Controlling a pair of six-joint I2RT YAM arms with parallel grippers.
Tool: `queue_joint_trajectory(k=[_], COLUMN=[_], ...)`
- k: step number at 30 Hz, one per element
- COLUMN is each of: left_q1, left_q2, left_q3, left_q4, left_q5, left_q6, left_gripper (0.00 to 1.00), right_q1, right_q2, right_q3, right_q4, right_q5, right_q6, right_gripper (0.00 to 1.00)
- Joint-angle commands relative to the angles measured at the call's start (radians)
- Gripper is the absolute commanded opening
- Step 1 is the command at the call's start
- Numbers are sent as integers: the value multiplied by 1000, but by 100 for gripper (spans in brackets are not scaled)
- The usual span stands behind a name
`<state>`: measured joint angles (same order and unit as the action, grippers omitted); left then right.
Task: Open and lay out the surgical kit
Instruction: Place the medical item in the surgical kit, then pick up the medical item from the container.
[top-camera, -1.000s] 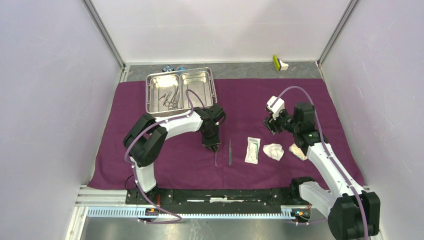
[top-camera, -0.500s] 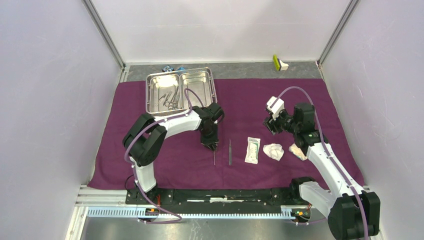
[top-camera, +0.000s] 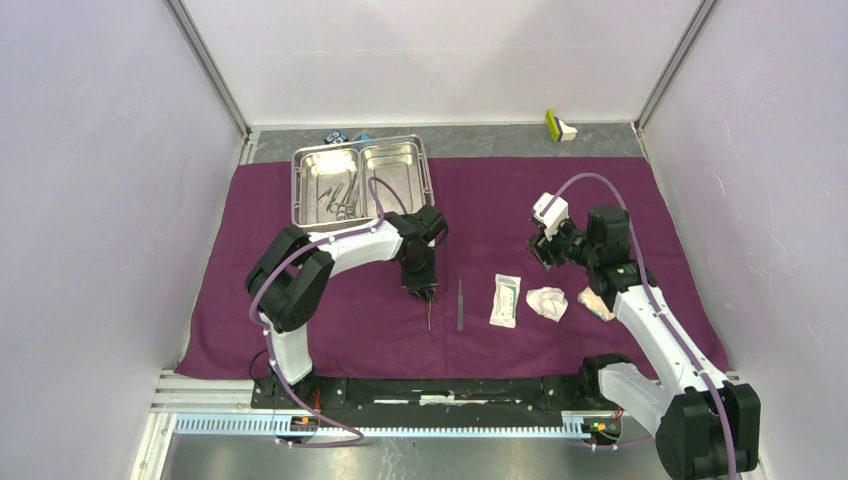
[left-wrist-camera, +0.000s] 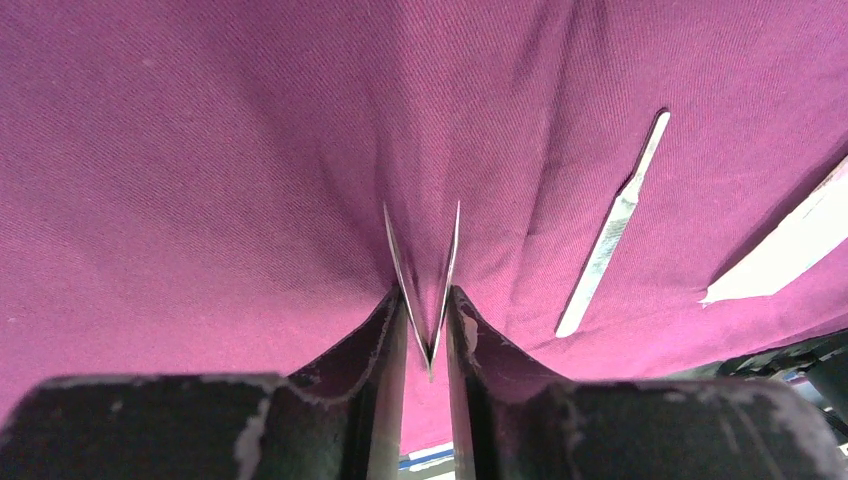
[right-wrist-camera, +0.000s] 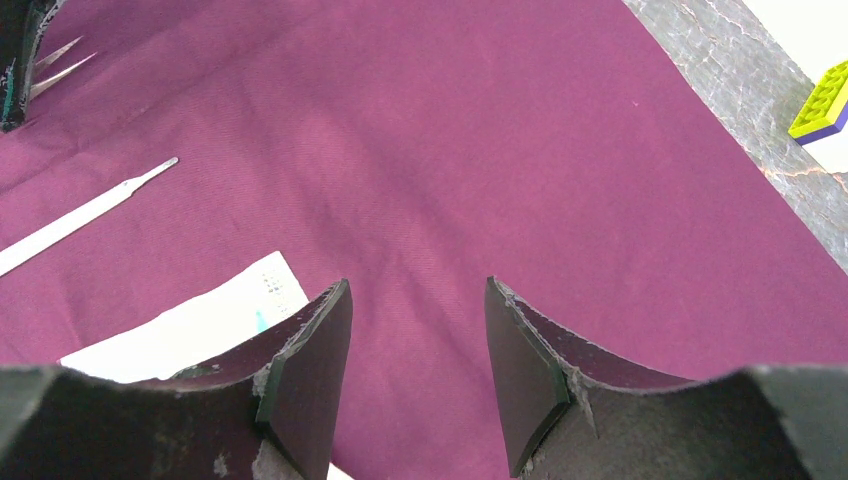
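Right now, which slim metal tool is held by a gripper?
The tweezers, clamped in the left gripper; the flat tool lies free on the cloth.

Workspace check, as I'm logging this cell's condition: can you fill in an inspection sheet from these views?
Surface: purple cloth wrap spread flat.
Job's things: steel tray at far left, instruments in its left compartment; slim metal instrument, white packet and gauze wads in a row near the arms.
Clutter: yellow-green block and small blue objects on the grey strip beyond the cloth.
Grippers: left gripper, fingers shut on tweezers; right gripper open, empty.
Cables: purple cables arch off both arms.
Surroundings: white walls, metal frame.
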<state>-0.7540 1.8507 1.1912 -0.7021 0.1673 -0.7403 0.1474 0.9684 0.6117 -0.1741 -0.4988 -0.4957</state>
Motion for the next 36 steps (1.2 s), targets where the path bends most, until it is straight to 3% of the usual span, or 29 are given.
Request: queue_joint_trajectory(k=[1, 22, 24, 27, 36], left_q1=[2, 2, 1, 1, 27], left_q2=[5, -14, -31, -70, -221], left_q3=[-4, -3, 4, 16, 93], left_q4=[19, 20, 20, 10, -7], left_q5=[15, 13, -4, -57, -219], left_q6=[33, 47, 78, 130, 255], left_gripper=[28, 34, 49, 63, 92], right_q1=[-6, -6, -5, -5, -6], right_q2=[0, 2, 4, 4, 54], right_q3=[-3, -4, -1, 16, 78], right_q4=[33, 36, 37, 36, 104], right_q5=[-12, -11, -12, -20, -37], right_q6=[-7, -12, -12, -5, 7], right_gripper=[58, 58, 58, 59, 59])
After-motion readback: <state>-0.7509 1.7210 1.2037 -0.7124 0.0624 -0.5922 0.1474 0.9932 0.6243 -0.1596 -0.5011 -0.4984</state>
